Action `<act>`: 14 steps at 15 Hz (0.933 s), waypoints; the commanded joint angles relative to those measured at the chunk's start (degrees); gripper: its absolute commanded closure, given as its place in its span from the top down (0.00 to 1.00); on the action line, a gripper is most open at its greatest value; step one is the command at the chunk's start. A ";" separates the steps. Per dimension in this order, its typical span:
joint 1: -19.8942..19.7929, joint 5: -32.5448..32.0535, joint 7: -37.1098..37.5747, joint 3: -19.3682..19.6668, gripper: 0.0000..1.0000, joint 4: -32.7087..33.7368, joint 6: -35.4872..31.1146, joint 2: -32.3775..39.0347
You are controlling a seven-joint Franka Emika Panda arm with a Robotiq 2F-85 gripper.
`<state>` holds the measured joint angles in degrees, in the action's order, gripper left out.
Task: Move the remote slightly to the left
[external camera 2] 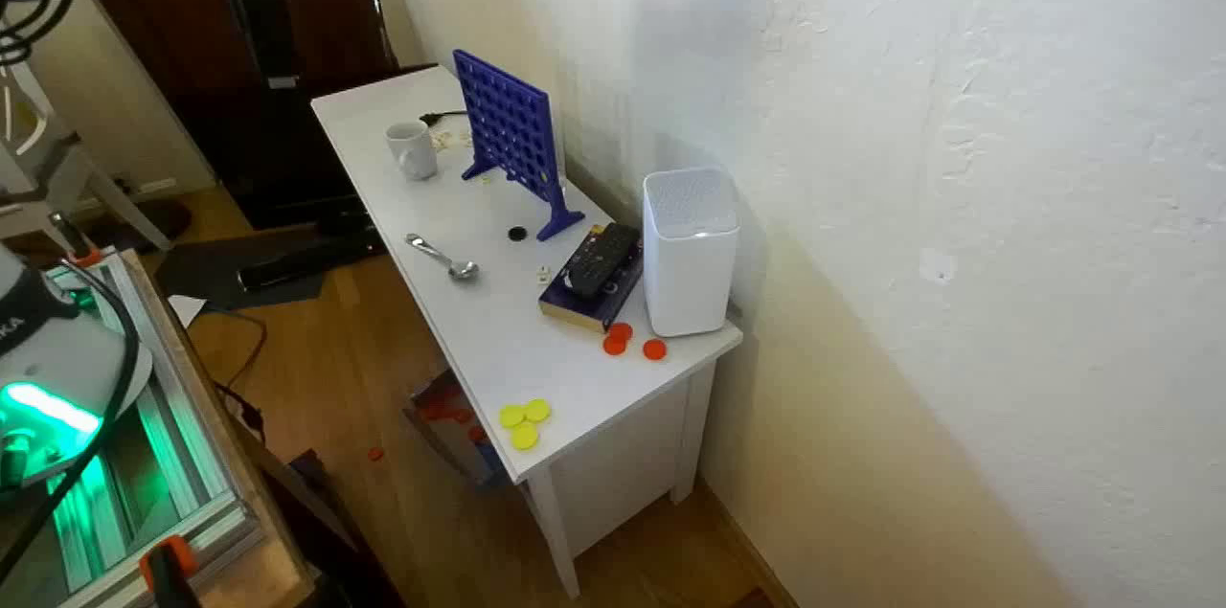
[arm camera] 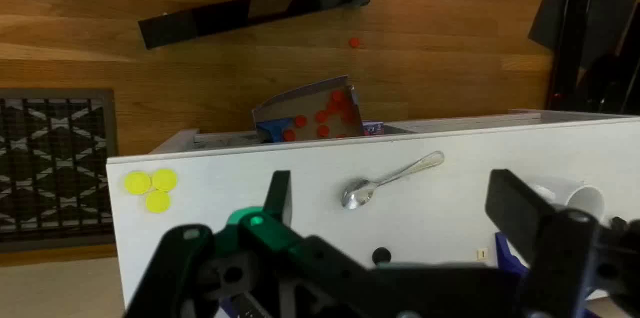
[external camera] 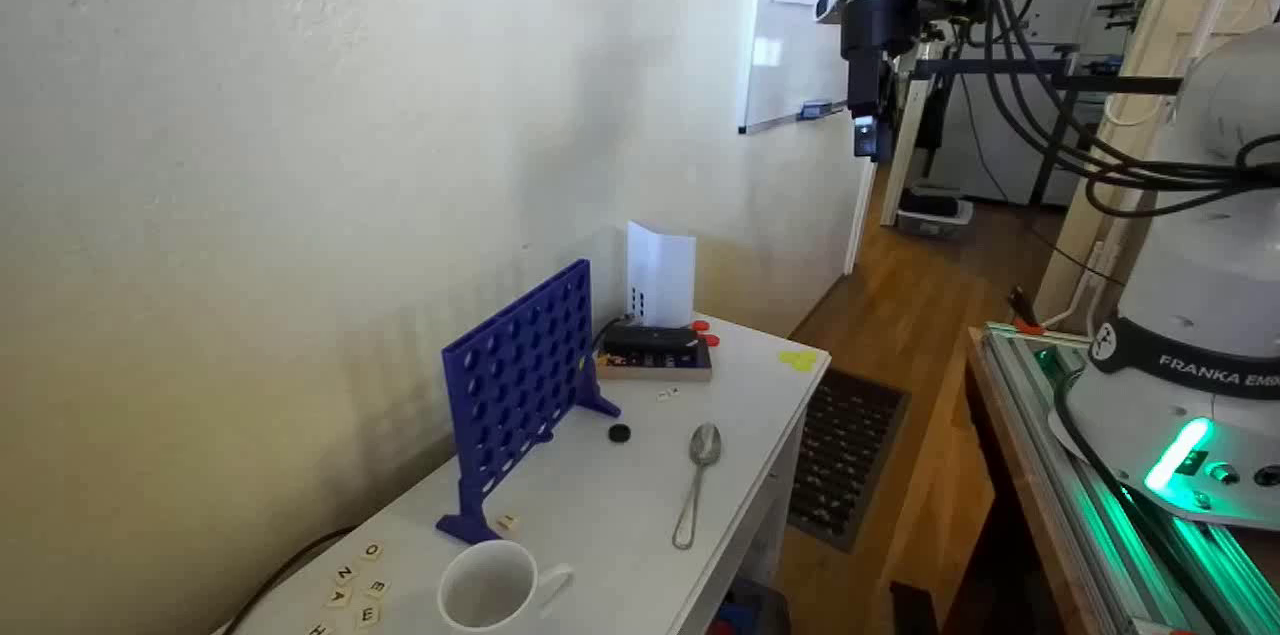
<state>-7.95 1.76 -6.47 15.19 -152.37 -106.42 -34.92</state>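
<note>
The remote (external camera 2: 601, 259) is a slim black bar lying on top of a dark book (external camera 2: 563, 307) on the white table; it also shows in an exterior view (external camera: 652, 339). In the wrist view, only a small piece of the remote (arm camera: 248, 306) shows at the bottom edge, mostly hidden by the gripper. My gripper (arm camera: 390, 193) is open and empty, its two fingers wide apart. In both exterior views the gripper (external camera: 867, 140) hangs high above the table level, pointing down, well away from the remote; its tip also shows in an exterior view (external camera 2: 281, 83).
A white box-like device (external camera 2: 692, 263) stands close beside the book. A blue game grid (external camera 2: 508, 124) stands along the wall side. A spoon (arm camera: 380, 181), a white mug (external camera 2: 412, 150), a black disc (external camera 2: 517, 233), red discs (external camera 2: 621, 338) and yellow discs (external camera 2: 524, 423) lie on the table (external camera 2: 479, 349).
</note>
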 commanded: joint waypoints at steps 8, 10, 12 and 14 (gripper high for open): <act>-1.17 0.59 -0.57 -1.08 1.00 0.13 0.19 0.19; -0.61 1.36 -1.08 -1.09 1.00 -0.27 -1.37 0.35; 2.51 2.49 -5.67 -1.65 1.00 -0.52 -2.71 1.82; 5.39 2.22 -8.54 -3.85 1.00 -1.33 -7.26 3.99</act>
<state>-5.96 2.52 -10.66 13.69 -153.00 -109.18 -34.22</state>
